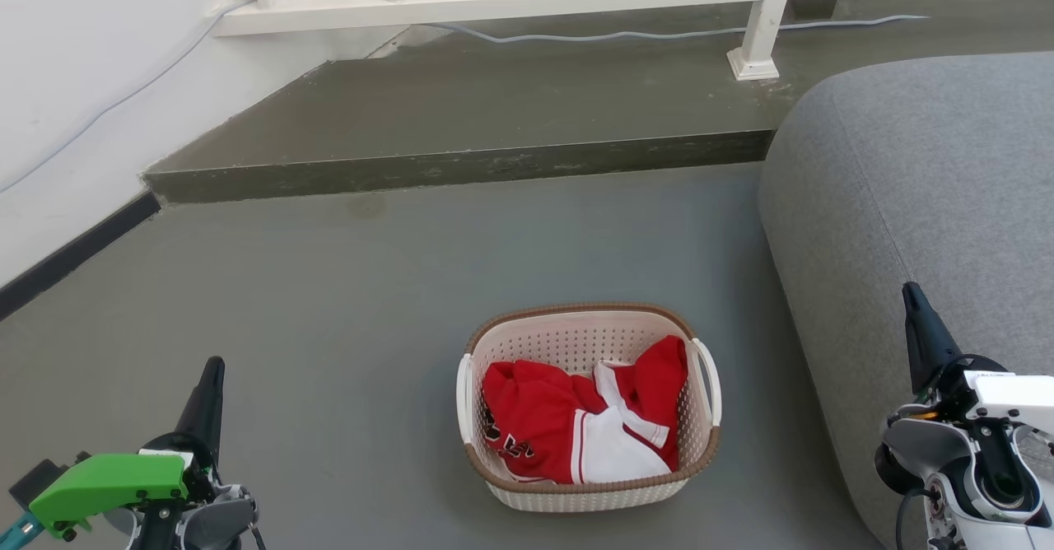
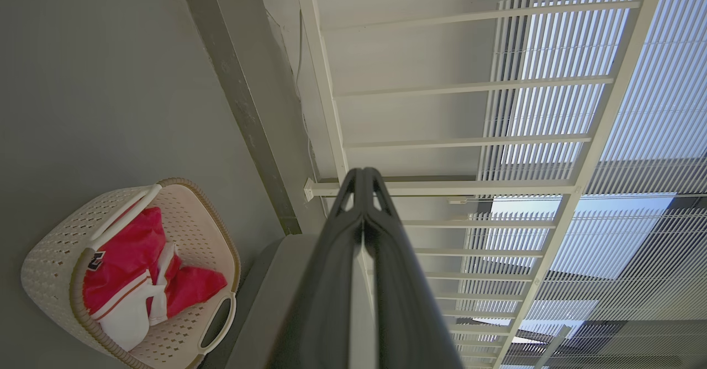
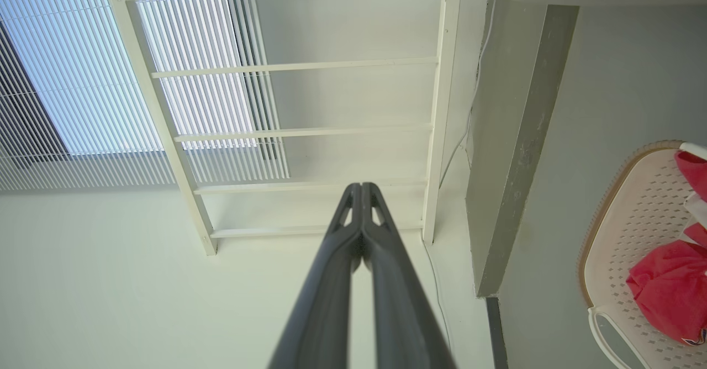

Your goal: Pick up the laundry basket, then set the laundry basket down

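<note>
left pincer and right pincer, both closed tight and empty, flank the laundry basket sitting on the floor between them, one side handle toward each arm; right looks nearer

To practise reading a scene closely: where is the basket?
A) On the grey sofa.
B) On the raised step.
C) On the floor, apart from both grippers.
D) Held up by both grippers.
C: the basket stands on the floor, with the left gripper and right gripper off to its sides, both shut on nothing.
</note>
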Robot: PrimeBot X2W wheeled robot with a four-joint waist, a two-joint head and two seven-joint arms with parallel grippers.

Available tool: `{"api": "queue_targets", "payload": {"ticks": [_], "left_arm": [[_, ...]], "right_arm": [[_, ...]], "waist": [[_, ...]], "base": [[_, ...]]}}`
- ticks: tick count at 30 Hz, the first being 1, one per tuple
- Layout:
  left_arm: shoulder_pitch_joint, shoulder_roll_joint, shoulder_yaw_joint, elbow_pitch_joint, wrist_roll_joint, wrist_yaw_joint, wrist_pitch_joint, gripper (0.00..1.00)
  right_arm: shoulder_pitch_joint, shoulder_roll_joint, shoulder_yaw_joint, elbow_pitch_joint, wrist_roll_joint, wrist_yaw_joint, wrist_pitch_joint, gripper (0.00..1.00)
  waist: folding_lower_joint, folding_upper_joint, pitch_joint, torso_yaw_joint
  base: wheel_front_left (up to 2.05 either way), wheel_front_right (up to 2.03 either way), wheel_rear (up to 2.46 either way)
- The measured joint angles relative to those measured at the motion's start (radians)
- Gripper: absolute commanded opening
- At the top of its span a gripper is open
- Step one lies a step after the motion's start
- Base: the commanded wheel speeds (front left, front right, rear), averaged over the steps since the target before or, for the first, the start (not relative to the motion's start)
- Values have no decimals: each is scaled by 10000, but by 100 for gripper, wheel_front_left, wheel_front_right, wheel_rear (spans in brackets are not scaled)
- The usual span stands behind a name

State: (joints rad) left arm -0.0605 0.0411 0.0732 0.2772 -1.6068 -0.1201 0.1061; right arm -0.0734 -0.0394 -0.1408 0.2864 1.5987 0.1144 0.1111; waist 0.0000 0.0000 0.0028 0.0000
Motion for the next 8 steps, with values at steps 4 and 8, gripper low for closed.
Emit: {"api": "queue_targets", "payload": {"ticks": [4,8], "left_arm": [[0,0,2,-2,2,0,0,0],[-1,0,2,-2,0,0,0,0]], "right_arm": [[0,0,0,-2,0,2,0,0],[0,0,0,-2,2,2,0,0]], "waist": [[0,0,0,0],[0,0,0,0]], "base": [[0,0,0],[0,0,0]]}}
